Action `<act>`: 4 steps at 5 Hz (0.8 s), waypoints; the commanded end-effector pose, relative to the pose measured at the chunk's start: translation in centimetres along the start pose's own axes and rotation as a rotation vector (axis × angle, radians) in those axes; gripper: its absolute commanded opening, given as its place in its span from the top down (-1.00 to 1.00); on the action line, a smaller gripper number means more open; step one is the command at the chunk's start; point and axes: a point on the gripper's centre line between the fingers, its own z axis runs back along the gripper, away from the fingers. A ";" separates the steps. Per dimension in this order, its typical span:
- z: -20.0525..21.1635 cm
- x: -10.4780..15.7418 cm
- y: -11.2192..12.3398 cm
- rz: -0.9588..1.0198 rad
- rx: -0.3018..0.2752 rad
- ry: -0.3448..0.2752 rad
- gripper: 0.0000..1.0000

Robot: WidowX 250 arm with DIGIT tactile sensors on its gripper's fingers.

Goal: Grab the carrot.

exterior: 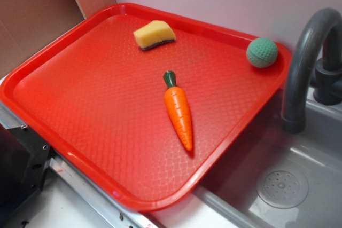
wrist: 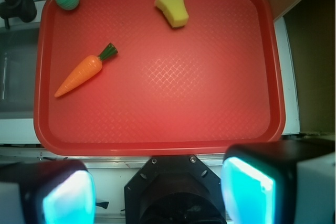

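Observation:
The orange carrot (exterior: 178, 111) with a dark green stem lies flat near the middle of the red tray (exterior: 80, 100), stem toward the back. In the wrist view the carrot (wrist: 80, 75) lies on the tray's left part, its tip pointing lower left. My gripper (wrist: 157, 195) hangs high above the tray's near edge, well away from the carrot. Its two cyan-padded fingers (wrist: 247, 190) stand wide apart with nothing between them. The gripper does not show in the exterior view.
A yellow sponge wedge (exterior: 154, 34) lies at the tray's back and a green ball (exterior: 262, 52) sits in its back right corner. A grey faucet (exterior: 307, 62) and sink (exterior: 288, 185) lie to the right. A brown wall (exterior: 32, 9) stands at the left.

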 end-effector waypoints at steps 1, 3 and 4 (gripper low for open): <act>0.0 0.0 0.0 0.000 0.000 0.000 -1.00; -3.0 3.1 -2.5 0.487 -0.078 -0.059 -1.00; -4.3 5.0 -4.6 0.573 -0.076 -0.088 -1.00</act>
